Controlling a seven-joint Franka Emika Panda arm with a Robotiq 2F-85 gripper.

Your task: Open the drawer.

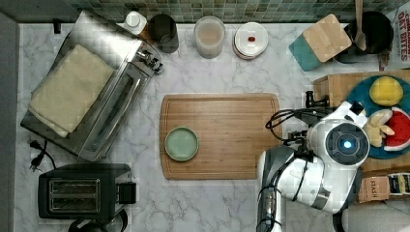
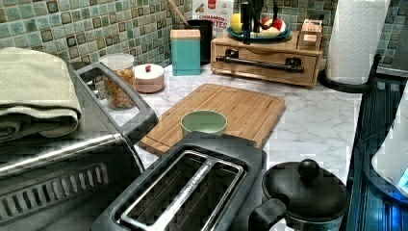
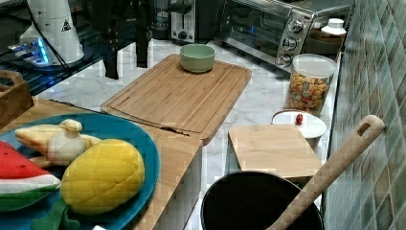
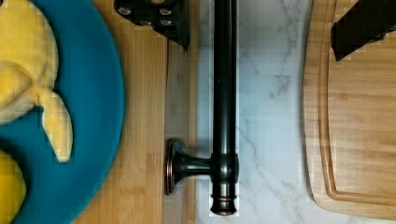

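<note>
The drawer [image 2: 267,61] is a light-wood box at the top view's right, its front panel flush with the frame. Its long black bar handle [image 4: 224,93] runs along the front; one end shows as the handle [image 1: 312,99] beside the arm. My gripper [image 4: 261,21] is open and hangs just above the bar, one black finger [image 4: 159,18] over the drawer top and the other over the cutting-board side. In the left view the gripper [image 2: 252,26] stands above the drawer's front edge. The fingers touch nothing.
A blue plate [image 1: 360,94] of toy fruit lies on the drawer box. A wooden cutting board [image 1: 232,121] with a green bowl [image 1: 181,143] sits in front of the handle. A toaster oven [image 1: 104,104], a toaster [image 1: 82,191], jars and a paper-towel roll [image 2: 356,38] ring the counter.
</note>
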